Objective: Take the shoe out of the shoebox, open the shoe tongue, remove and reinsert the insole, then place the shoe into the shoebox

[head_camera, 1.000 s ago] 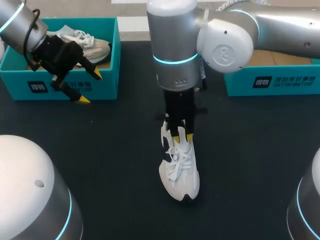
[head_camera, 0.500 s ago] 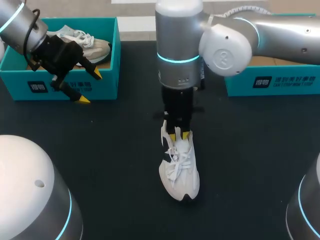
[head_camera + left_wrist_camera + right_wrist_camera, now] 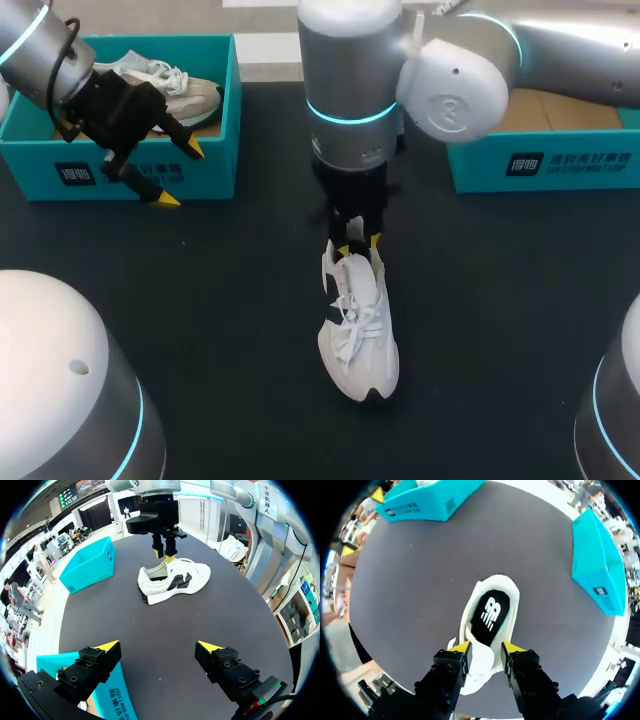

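A white shoe point(image 3: 358, 335) stands on the black table point(image 3: 220, 320), toe toward the front edge. From above, the right wrist view looks into the shoe point(image 3: 490, 605), where the black insole point(image 3: 491, 611) lies flat. My right gripper point(image 3: 358, 242) hangs just above the shoe's opening, fingers a little apart and holding nothing. The white tongue shows below the right gripper point(image 3: 485, 647), between its tips. My left gripper point(image 3: 178, 175) stands wide open at the front wall of the left teal shoebox point(image 3: 60, 170), far from the shoe point(image 3: 175, 580). Between the left gripper's point(image 3: 160, 647) fingers there is only table.
The left shoebox holds a second, grey-white shoe point(image 3: 170, 85). Another teal shoebox point(image 3: 560, 165) stands at the back right, its cardboard floor showing. My right arm's big silver wrist point(image 3: 350, 80) towers over the table's middle.
My right gripper has shifted slightly over the shoe's opening and its fingers have spread a little. The shoe and my left arm have not moved.
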Robot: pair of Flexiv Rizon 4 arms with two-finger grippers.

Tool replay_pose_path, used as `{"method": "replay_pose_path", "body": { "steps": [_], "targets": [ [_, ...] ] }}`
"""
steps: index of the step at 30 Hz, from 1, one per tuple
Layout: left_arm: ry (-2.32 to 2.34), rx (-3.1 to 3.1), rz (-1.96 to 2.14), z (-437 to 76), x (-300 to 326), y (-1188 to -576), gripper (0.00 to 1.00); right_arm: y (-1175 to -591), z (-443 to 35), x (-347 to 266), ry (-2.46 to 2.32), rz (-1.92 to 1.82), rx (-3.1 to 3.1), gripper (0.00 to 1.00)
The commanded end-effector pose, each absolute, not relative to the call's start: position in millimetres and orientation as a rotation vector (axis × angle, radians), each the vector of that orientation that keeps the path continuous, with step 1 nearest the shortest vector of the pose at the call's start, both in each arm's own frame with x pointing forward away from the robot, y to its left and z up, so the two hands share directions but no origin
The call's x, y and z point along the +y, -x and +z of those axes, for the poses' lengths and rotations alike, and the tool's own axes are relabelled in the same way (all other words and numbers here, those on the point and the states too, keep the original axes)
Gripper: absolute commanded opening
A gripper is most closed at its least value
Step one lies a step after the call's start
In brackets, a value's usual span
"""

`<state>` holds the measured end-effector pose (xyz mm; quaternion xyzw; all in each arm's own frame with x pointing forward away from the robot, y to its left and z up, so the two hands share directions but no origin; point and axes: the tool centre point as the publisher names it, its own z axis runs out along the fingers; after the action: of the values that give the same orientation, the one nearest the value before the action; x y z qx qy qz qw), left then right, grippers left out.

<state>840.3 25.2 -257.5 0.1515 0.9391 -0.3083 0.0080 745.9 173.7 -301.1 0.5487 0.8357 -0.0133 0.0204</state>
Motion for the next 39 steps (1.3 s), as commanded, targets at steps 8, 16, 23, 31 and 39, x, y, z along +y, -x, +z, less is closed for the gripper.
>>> {"method": "replay_pose_path", "body": {
  "steps": [8,16,23,31,39],
  "targets": [
    [-0.474,2.936,-0.959,-257.2,25.2,-839.5,1.00,-755.9,-289.5,177.5,-0.770,0.081,2.749,0.47],
    [-0.474,2.936,-0.959,-257.2,25.2,-839.5,1.00,-763.9,-280.4,178.5,-0.449,-0.018,2.723,1.00],
    [-0.474,2.936,-0.959,-257.2,25.2,-839.5,1.00,-763.9,-280.4,178.5,-0.449,-0.018,2.723,1.00],
    [-0.474,2.936,-0.959,-257.2,25.2,-839.5,1.00,-778.4,-288.5,183.0,-0.310,-0.051,2.776,1.00],
    [-0.474,2.936,-0.959,-257.2,25.2,-839.5,1.00,-816.3,-292.6,187.4,-0.190,-0.055,2.848,1.00]
  ]
}}
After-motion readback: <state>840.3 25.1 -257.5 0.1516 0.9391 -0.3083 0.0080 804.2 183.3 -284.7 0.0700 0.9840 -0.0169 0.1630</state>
